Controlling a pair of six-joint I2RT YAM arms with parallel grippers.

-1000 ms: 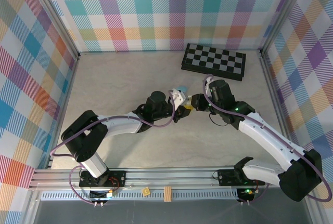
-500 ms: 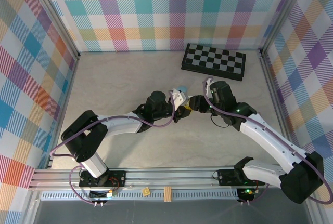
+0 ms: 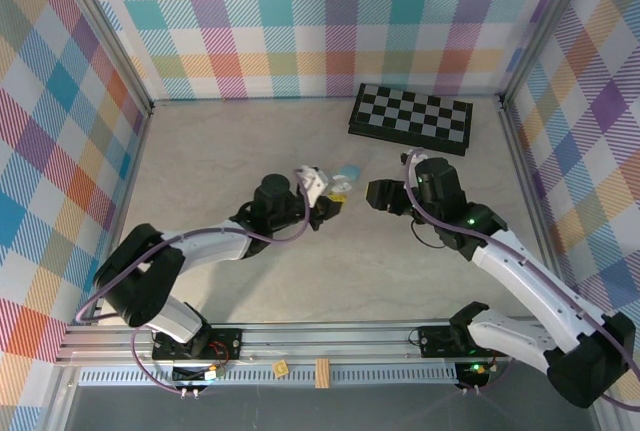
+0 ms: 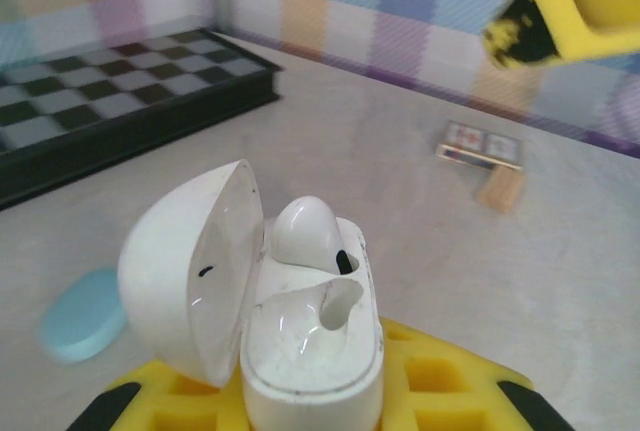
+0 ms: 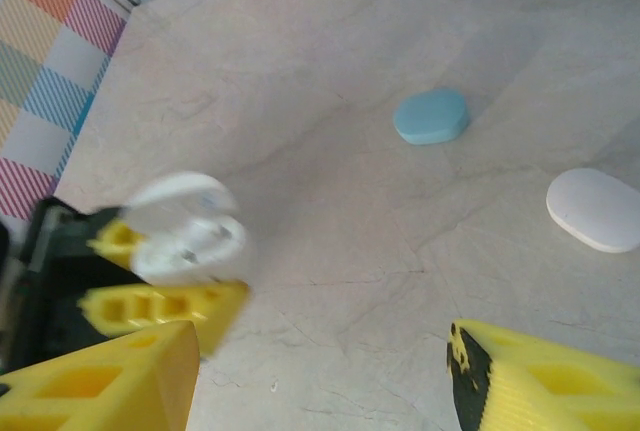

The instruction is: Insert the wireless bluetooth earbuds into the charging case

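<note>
We see one white earbud (image 4: 303,233) sitting in the open white case (image 4: 312,351), its lid (image 4: 190,271) tipped back, and the left claw (image 3: 322,189) squeezes the case tight between its yellow fingers (image 5: 150,313). Around it on the pale table (image 3: 220,141) lie a closed blue case (image 5: 430,116), a closed white case (image 5: 598,209) and a chess board (image 3: 410,118), with bright checked walls (image 3: 300,21) all round. The right claw (image 5: 320,351) is spread wide with nothing in it, near the left one but not touching.

Open charging case (image 4: 312,353) with one earbud (image 4: 302,232)
</note>
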